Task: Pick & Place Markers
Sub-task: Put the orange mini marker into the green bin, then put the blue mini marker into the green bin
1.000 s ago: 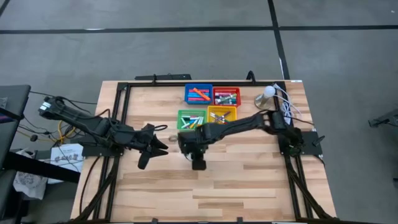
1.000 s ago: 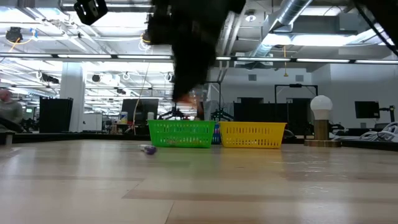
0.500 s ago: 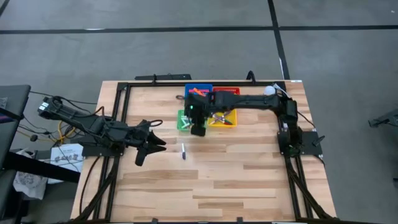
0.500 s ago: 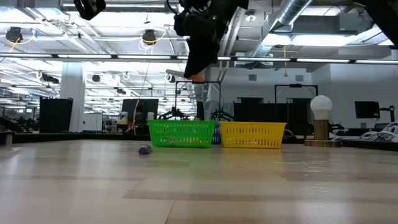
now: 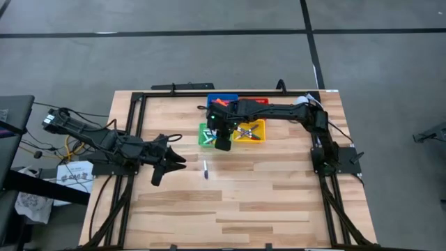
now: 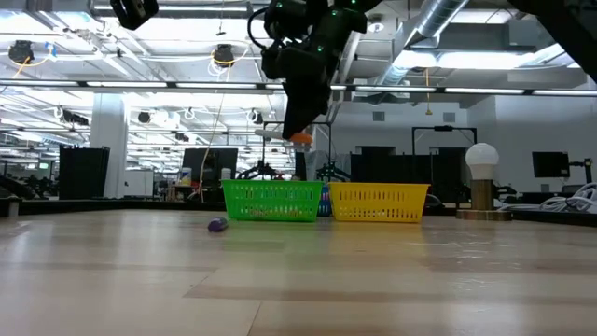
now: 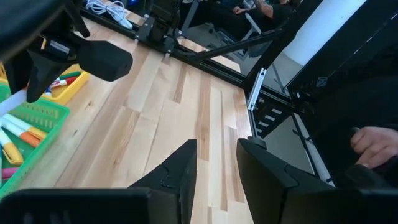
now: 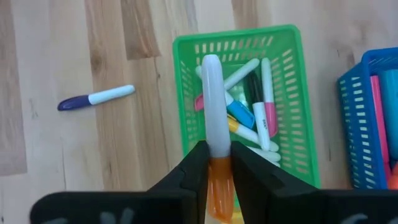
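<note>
Right claw (image 8: pixel 214 165) clenched on orange-capped marker (image 8: pixel 212 112), hanging above green tray (image 8: pixel 292 46). I judge it light, stiff, slick-barrelled; grip nearer mid-barrel resists swivel. Purple-capped marker (image 5: pixel 206 169) loose on table (image 5: pixel 279 202), 7 o'clock of tray. Left claw (image 7: pixel 214 163) idle, slightly parted, empty.

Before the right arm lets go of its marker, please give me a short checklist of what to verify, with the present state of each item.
1. Right gripper is shut on the orange-capped marker: ok.
2. Marker hangs over the green tray: ok in the right wrist view.
3. Green tray has room: ok, several markers inside but bare floor shows.
4. Orange cap matches the green tray as the correct destination: cannot tell.
5. Left gripper waits away from the trays, on the left part of the table: ok.
6. Purple-capped marker lies loose on the table, not yet sorted: not ok.
</note>
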